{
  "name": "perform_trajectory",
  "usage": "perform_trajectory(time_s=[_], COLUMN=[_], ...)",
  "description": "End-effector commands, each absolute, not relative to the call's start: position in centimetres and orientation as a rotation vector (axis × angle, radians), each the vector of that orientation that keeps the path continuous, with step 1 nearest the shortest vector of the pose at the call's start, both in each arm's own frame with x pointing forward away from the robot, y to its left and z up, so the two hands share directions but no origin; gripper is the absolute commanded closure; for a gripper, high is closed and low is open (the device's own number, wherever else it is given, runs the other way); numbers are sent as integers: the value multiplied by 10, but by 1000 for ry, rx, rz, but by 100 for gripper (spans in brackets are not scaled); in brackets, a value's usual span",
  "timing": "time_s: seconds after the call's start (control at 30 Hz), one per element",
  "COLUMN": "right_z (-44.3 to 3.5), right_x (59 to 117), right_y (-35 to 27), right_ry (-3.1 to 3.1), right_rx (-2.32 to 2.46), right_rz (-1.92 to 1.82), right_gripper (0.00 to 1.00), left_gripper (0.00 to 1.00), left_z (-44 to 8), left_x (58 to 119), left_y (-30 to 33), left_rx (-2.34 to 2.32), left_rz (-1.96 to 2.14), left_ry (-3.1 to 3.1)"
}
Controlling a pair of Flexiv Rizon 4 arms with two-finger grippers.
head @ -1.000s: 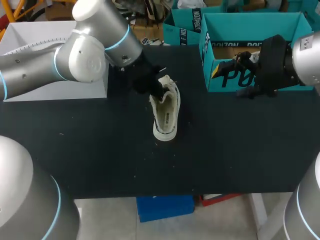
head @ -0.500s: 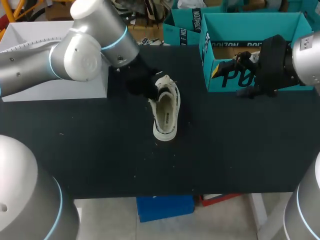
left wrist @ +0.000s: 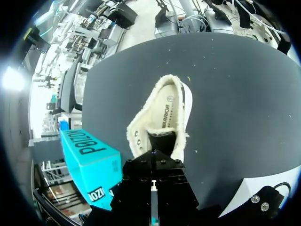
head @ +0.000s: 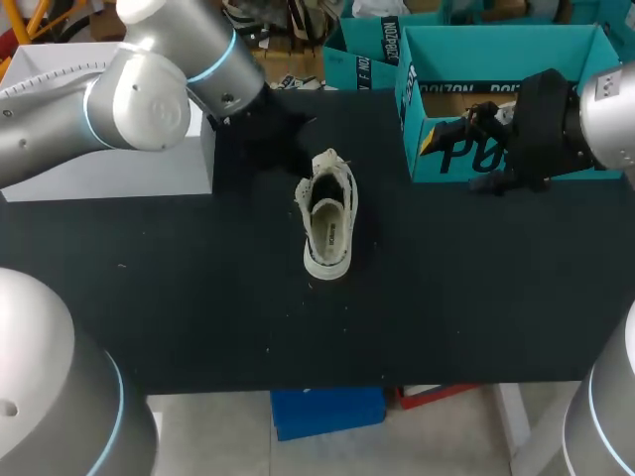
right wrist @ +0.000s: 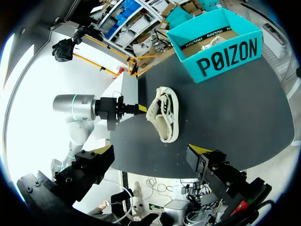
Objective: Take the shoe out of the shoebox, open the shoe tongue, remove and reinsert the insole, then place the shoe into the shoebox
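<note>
Shoe (head: 330, 223) is out of the shoebox (head: 496, 33), sole down on the black tabletop (head: 198, 297), well apart from the shoebox on its left side, opening up. Insole (left wrist: 164, 112) looks seated flat inside, and we can't tell whether that's before removal or after reinsertion. Left claw (head: 286, 147) hangs just past the shoe end farthest from us, on the side away from the shoebox, apparently not touching; it's closed. Right claw (right wrist: 150, 153) is spread wide with nothing in it, held high above the table, well clear of the shoebox. Risks as we judge them: nothing pins the shoe, so if the left claw digs in or grabs the rim alone, the light shoe likely slides or tips instead of giving up the insole. The frayed rim or laces could snag a tip and drag the shoe further from the shoebox. An insole pushed back carelessly may fold near the toe. The right claw sits well clear of the shoebox, but a careless swing down could shove the box.
</note>
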State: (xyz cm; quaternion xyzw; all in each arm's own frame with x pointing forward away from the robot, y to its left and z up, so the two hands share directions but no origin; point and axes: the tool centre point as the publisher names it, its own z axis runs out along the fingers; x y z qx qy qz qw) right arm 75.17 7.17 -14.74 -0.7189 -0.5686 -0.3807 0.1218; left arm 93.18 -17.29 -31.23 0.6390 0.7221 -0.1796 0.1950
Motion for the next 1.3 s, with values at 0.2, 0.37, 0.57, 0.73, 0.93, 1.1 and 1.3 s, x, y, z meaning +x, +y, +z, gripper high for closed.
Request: perform_trajectory(time_s=[0.2,0.37,0.57,0.73,0.93,1.1,1.3], right_z=[-148,-148,-148,-148,-148,-148,-148], right_x=[752,752,752,752,752,752,752], right_y=[73,73,73,73,73,73,73], right_ry=[-1660,-1660,-1660,-1660,-1660,-1660,-1660], right_rx=[-2101,-2101,-2101,-2101,-2101,-2101,-2101], right_rz=[-1111,-1111,-1111,-1111,-1111,-1111,-1111], right_gripper=[0,0,0,0,0,0,0], left_gripper=[96,71,44,0,0,0,0], left_z=[-314,-302,-284,-278,-275,-271,-270], left_x=[936,935,931,925,917,908,907], left_y=[-174,-160,-142,-125,-105,-86,-82], left_rx=[1842,1889,1913,1898,1868,1798,1776], left_rz=[-454,-393,-358,-374,-395,-403,-410], left_ry=[2025,2037,2048,2087,2174,2257,2274])
